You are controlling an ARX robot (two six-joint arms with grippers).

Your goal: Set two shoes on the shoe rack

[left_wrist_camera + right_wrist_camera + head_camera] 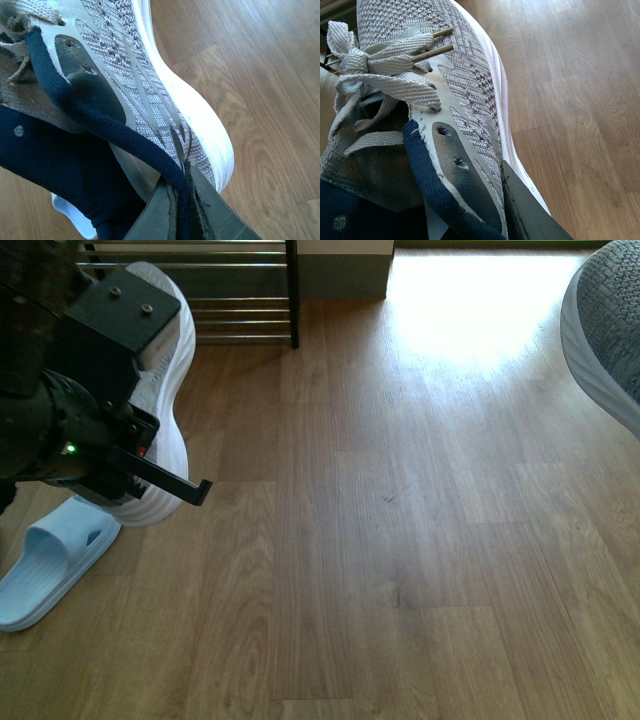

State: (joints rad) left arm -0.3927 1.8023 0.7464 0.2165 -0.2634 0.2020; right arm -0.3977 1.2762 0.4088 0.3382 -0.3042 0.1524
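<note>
I hold one grey knit sneaker in each gripper. At the left of the front view, the left sneaker [165, 420] hangs sole outward behind the black left arm [90, 390], above the wood floor. My left gripper [175, 200] is shut on its navy collar [100, 135]. The right sneaker [605, 325] juts in at the front view's upper right edge. My right gripper [495, 200] is shut on the wall of that sneaker [460, 90] beside its navy collar. The shoe rack [235, 300] stands at the top left, silver rods on a black frame. One pale blue slide [50, 560] lies under the left arm.
Bare wood floor [400, 540] fills the middle and right. A grey skirting and wall corner [345, 270] stands beside the rack's black post. Bright sunlight falls on the floor at top right.
</note>
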